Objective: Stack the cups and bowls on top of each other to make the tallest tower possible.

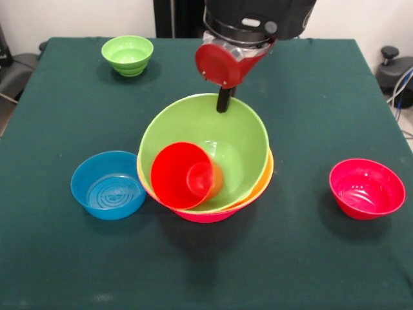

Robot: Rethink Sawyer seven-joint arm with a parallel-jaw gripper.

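Observation:
The tower stands at the table's middle: a large pink bowl (206, 216) at the base, an orange bowl (261, 184) in it, and a medium-large green bowl (239, 139) tilted on top. A red cup (177, 174) lies on its side inside the green bowl, mouth toward the camera, with something orange (216, 184) just behind it. My gripper (223, 102) comes down from the top and its black tip is at the green bowl's far rim. A small blue bowl (108, 185) sits left of the tower, a small red bowl (366, 188) at the right, and a small green bowl (128, 55) at the far left. The yellow cups are out of view.
The dark green table (310, 103) carries everything. The arm's red disc (221, 63) hangs above the tower's far side. Dark equipment shows past the table's left edge (13, 64) and right edge (395, 68).

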